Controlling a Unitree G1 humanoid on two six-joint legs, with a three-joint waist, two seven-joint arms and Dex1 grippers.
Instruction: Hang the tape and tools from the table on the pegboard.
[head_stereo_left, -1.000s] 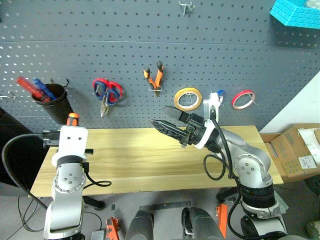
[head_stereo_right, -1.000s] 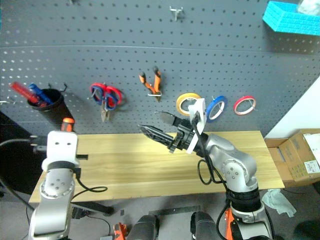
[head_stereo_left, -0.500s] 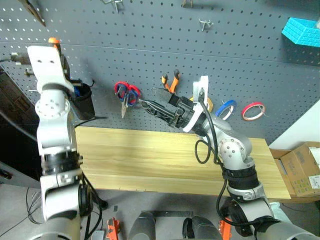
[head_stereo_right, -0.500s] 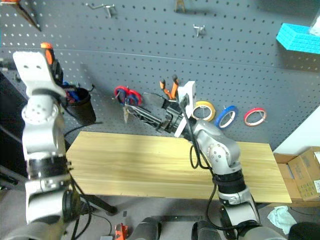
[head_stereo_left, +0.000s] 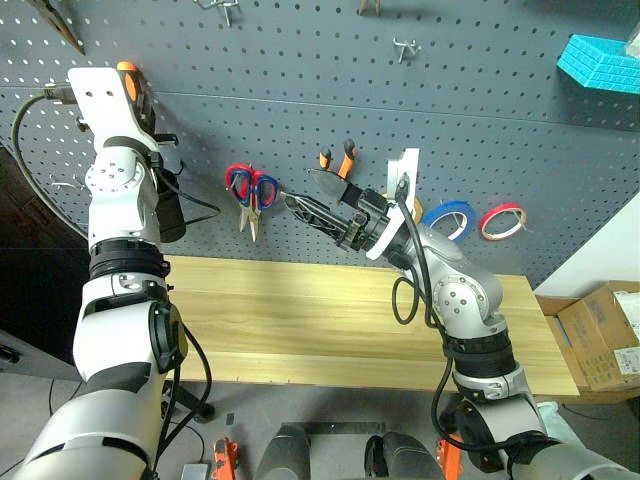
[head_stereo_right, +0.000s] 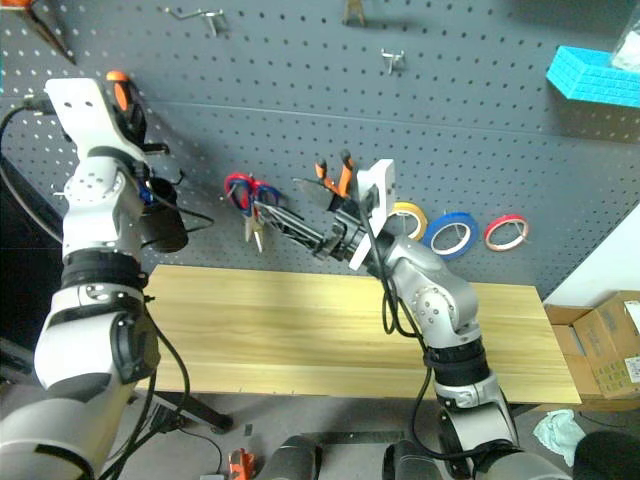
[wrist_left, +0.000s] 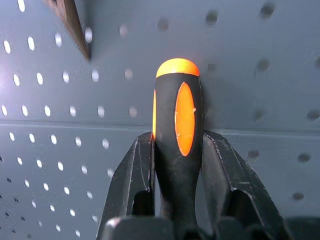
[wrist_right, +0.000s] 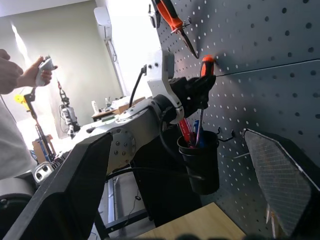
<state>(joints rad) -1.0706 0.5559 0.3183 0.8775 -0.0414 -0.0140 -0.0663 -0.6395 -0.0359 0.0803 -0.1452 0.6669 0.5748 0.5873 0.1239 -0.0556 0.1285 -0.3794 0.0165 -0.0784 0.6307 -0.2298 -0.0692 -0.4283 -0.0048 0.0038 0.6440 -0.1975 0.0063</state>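
left gripper: clamped on the screwdriver, black fingers snug on both sides of the orange-and-black handle, the handle's rounded orange end sticking up above the fingers
left arm: up high at the far left, gripper right in front of the board, above the black cup
right gripper: jaws spread wide, nothing in them, pointing left across the board, just right of the red scissors
screwdriver: in the left gripper, off the table, orange tip close to the board; can't tell if it touches
pliers: already on the board, hanging right above the right gripper
blue tape: on a hook to the right of the right wrist, red roll just right of it
yellow roll: on the board left of the blue one, partly behind the right arm
cup: hangs on the board at the left, red and blue things poking out of it
table: pale wood top near the robot, below the board
extras: teal box high up at the right, cardboard box on the floor at the right, a person's hand holding a small controller in the right wrist view
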